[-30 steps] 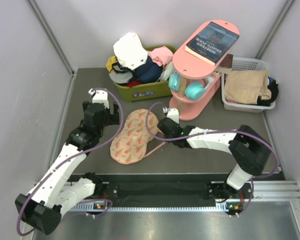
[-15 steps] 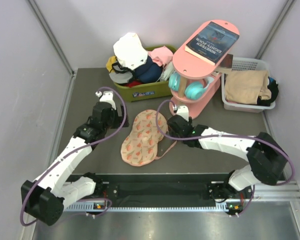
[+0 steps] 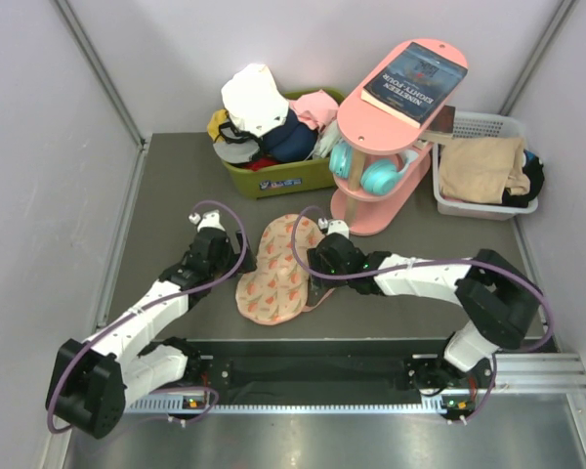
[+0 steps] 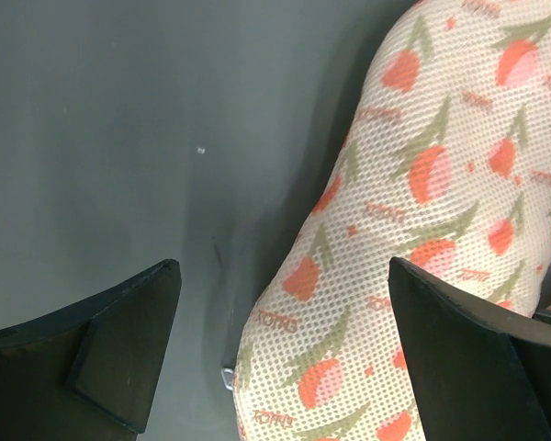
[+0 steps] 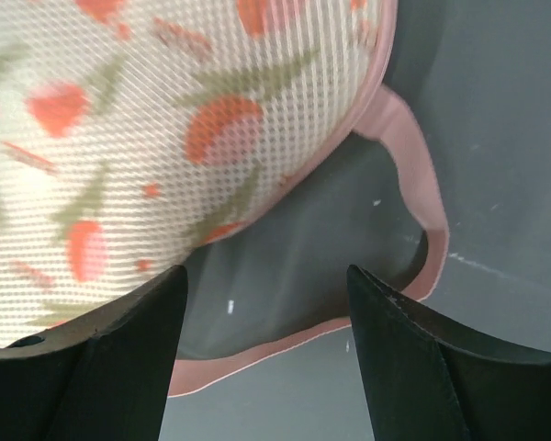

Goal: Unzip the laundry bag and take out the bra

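The bag [image 3: 273, 269] lies flat on the table [image 3: 176, 195] between the two arms, near the front edge, its printed mesh side up. It looks zipped shut, and no bra shows. The loop [image 5: 422, 230] trails off its right edge onto the table.

The left gripper [image 4: 283, 268] is spread wide and low over the bag's left edge, one finger above bare table and the other above the mesh, with nothing in it. The right gripper [image 5: 266, 271] is also parted and empty. It hangs over the bag's right rim, with the start of the loop below the gap between its fingers.

The step in hand, as I judge it, is getting hold of the zip. A small metal bit [image 4: 227, 375] shows at the bag's rim in the left wrist view. It may be the pull, but it is too small to be sure. If it is, the left gripper should drop there and close on the tab alone, not on a fold of mesh.

The right gripper would do best to pin or pinch the rim near the loop, so the bag cannot slide when the zip is drawn. The loop itself is a poor hold, since it would let the bag swing.

The mesh is soft and likely to bunch, so the pull should follow the curve of the rim, low and slow, with the fabric kept taut between the two grips.
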`<state>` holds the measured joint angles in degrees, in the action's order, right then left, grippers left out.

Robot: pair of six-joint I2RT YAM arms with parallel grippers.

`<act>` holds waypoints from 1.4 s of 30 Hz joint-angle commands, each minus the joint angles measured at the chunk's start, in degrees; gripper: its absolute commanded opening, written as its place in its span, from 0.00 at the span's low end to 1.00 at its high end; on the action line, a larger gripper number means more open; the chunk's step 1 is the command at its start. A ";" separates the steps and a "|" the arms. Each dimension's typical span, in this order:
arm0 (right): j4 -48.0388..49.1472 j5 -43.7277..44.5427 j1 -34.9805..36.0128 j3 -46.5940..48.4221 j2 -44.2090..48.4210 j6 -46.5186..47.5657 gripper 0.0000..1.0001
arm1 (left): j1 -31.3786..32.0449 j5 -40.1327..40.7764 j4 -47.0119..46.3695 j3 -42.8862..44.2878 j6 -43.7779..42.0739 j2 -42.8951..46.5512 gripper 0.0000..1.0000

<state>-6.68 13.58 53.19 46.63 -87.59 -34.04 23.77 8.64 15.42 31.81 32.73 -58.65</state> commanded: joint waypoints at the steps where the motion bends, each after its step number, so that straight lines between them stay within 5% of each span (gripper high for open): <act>1: 1.85 -1.19 0.78 3.64 -4.94 -0.59 0.70 | 0.14 -1.59 -6.96 -3.76 2.78 0.73 0.99; 11: 3.86 -1.28 0.78 10.05 -11.90 1.08 0.70 | 0.23 -13.64 -13.04 -12.12 7.16 8.46 0.99; 29: 9.22 -5.84 -3.18 23.32 -21.92 9.68 0.71 | 3.39 -20.16 -17.42 -17.84 17.88 17.17 0.99; 42: 9.75 -10.68 -8.54 29.13 -22.46 12.86 0.72 | 18.32 -17.70 -27.99 -13.01 20.44 6.98 0.99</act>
<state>1.06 4.64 46.30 73.71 -112.18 -22.59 38.72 -9.65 -5.50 14.39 52.40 -49.45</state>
